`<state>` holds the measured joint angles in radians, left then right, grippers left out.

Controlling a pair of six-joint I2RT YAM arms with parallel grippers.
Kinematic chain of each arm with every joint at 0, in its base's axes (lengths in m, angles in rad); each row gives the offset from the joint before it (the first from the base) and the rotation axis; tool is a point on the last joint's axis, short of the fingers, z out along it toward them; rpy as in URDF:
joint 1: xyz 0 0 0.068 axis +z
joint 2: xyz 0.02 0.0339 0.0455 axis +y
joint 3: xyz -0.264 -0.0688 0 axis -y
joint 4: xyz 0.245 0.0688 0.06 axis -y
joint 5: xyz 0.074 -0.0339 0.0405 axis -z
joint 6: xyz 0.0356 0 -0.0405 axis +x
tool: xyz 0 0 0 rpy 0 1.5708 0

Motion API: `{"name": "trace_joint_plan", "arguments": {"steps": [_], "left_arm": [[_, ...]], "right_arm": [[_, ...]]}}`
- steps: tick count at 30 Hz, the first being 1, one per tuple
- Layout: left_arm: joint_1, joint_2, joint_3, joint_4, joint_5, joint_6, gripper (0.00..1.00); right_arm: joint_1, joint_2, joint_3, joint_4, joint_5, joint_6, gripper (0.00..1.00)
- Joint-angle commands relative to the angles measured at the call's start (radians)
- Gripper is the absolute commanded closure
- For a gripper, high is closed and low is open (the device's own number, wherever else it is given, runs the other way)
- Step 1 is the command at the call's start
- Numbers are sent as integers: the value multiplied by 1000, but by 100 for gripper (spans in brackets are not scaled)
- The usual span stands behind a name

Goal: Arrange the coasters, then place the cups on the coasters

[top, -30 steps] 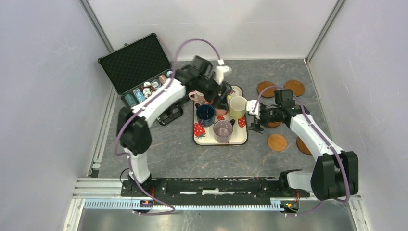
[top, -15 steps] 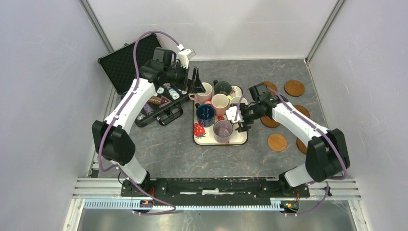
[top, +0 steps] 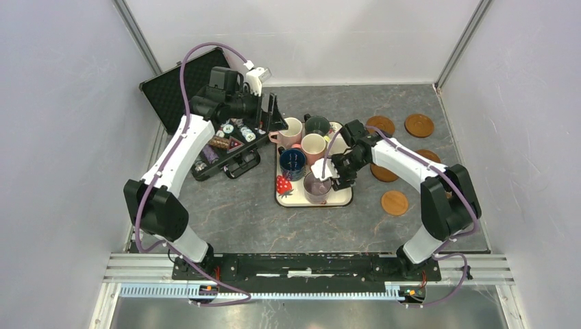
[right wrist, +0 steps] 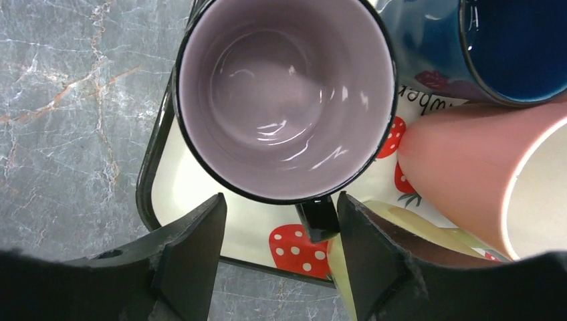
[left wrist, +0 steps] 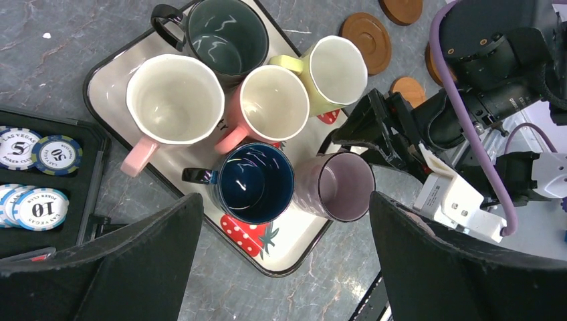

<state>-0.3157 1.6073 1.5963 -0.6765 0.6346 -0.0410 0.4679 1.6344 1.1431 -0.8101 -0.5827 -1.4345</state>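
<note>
Middle of the table [top: 240, 212]: cream strawberry-print tray [top: 340, 197], crowded with all six cups, every one upright and empty, packed rim to rim. At the far end, dark green-grey mug [left wrist: 227, 37]. Just beside it, large pink mug [left wrist: 175, 100], handle poking out over the tray's edge. In the middle, second pink mug [left wrist: 274, 103], with yellow-green mug [left wrist: 337, 70] on its right. At the near end, navy mug [left wrist: 257, 180] and lilac mug [left wrist: 344, 186] side by side, close to the near rim. None on a coaster yet.

Right of the tray, flat on the table: five coasters [top: 394, 202] in view, scattered apart from one another, bearing nothing. Sixth not to be made out behind the right arm.

Left of the tray: black case [top: 161, 92], lid raised, with poker chips [left wrist: 40, 150] in its compartments, some marked 5 and 10.

Right gripper [right wrist: 279, 200]: low over the tray's near right corner, jaws partly apart, astride the lilac mug's dark handle. Handle just beside one finger [right wrist: 374, 254], contact unclear. Nothing clamped.

Left gripper [left wrist: 286, 200]: raised above the gap between case and tray, looking down on the mugs, jaws spread wide, holding nothing.
</note>
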Motion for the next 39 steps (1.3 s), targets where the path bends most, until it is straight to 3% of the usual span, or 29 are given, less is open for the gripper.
{"name": "trace_joint_plan", "arguments": {"steps": [1, 5, 11, 22, 31, 34, 39], "left_arm": [[12, -38, -5, 44, 10, -46, 0], [16, -37, -5, 57, 9, -58, 0], [31, -30, 15, 74, 4, -67, 0], [68, -12, 28, 97, 14, -117, 0], [90, -8, 25, 107, 11, -112, 0], [93, -2, 28, 113, 10, -113, 0], [96, 3, 28, 124, -2, -117, 0]], "right_arm": [[9, -8, 30, -115, -10, -176, 36], [14, -45, -19, -80, -4, -83, 48], [15, -158, -195, 150, 24, 127, 51], [26, -111, -236, 386, 74, 482, 48], [32, -124, -320, 457, 76, 548, 56], [34, -123, -321, 479, 77, 568, 62], [34, -152, -320, 487, 66, 603, 83]]}}
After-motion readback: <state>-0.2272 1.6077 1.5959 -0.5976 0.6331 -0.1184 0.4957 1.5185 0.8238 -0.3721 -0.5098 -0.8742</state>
